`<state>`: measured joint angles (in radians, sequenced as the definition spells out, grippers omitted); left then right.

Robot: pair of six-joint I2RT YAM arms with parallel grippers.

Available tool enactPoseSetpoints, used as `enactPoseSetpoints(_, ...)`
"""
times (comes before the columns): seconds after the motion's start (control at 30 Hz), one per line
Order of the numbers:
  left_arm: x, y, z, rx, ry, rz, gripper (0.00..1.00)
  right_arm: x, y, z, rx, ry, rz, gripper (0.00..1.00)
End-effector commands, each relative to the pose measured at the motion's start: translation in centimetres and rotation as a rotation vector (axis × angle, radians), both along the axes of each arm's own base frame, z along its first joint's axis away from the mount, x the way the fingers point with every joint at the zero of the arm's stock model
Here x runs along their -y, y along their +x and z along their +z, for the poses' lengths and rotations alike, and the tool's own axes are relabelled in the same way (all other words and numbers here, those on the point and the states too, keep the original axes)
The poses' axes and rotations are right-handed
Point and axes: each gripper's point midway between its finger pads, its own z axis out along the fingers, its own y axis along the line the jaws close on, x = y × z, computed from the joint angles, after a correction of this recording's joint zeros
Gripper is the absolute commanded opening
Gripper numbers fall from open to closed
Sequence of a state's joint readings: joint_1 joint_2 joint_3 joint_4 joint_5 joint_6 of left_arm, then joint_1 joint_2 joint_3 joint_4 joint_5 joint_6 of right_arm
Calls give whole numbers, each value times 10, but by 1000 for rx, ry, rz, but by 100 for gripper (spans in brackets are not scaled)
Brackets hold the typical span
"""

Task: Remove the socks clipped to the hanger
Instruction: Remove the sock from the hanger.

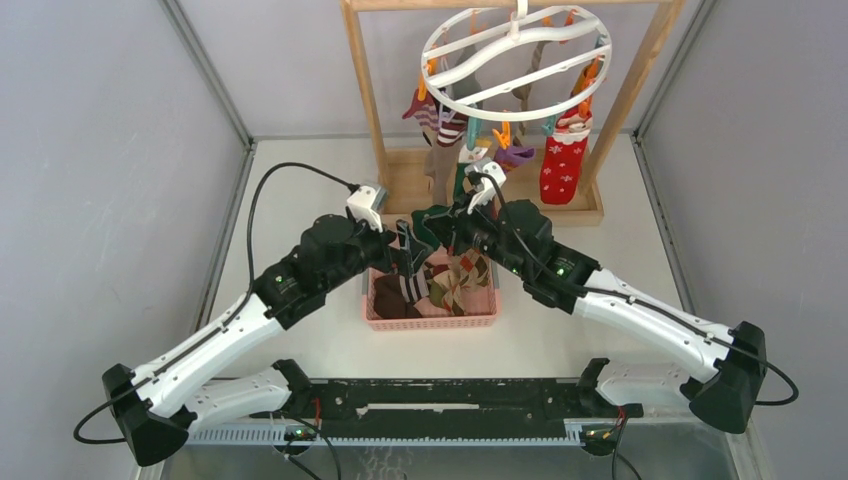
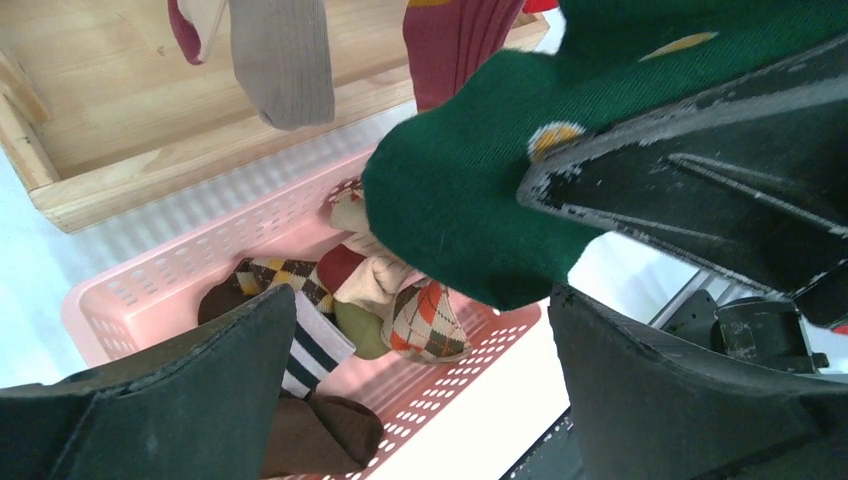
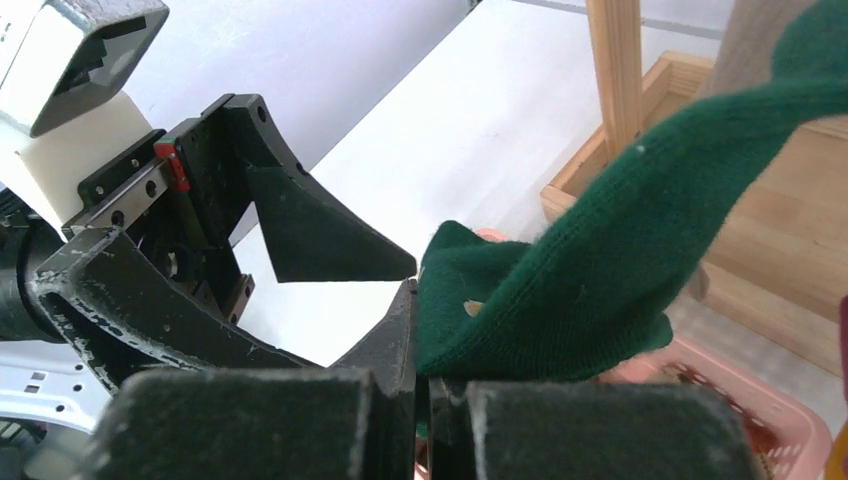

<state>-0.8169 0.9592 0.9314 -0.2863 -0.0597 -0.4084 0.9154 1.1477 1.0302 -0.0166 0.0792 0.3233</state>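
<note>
The white ring hanger (image 1: pixel 515 55) hangs from the wooden rack with several socks clipped to it, among them a red sock (image 1: pixel 562 165) and a striped one (image 1: pixel 450 125). My right gripper (image 3: pixel 425 390) is shut on a dark green sock (image 3: pixel 580 290), which stretches up and to the right out of the right wrist view. That green sock (image 2: pixel 480 190) hangs over the pink basket (image 2: pixel 150 290). My left gripper (image 2: pixel 430 390) stands open just below it, over the basket, with nothing between its fingers. From above, both grippers meet over the basket's back edge (image 1: pixel 437 225).
The pink basket (image 1: pixel 430 318) holds several loose socks, such as an argyle one (image 2: pixel 425 320) and a striped one (image 2: pixel 310 350). The wooden rack's base (image 1: pixel 410 185) lies right behind it. Grey walls stand on both sides.
</note>
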Motion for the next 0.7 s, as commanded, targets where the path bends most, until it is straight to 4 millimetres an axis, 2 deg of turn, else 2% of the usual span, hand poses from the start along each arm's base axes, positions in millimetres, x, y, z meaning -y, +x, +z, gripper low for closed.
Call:
enactPoseSetpoints(0.0, 2, 3, 27, 88, -66, 2, 100, -12, -7, 29, 11, 76, 47, 0)
enactPoseSetpoints(0.13, 8, -1, 27, 111, -100, -35, 100, -14, -10, 22, -26, 64, 60, 0)
enactPoseSetpoints(0.3, 16, -6, 26, 129, -130, -88, 100, -18, -12, 23, -45, 72, 72, 0)
enactPoseSetpoints(0.5, 11, 1, 13, 130, -98, -47, 100, -22, -19, 27, -63, 95, 113, 0)
enactPoseSetpoints(0.67, 11, 3, 13, 149, -104, -41, 100, -24, -23, 28, -75, 106, 129, 0)
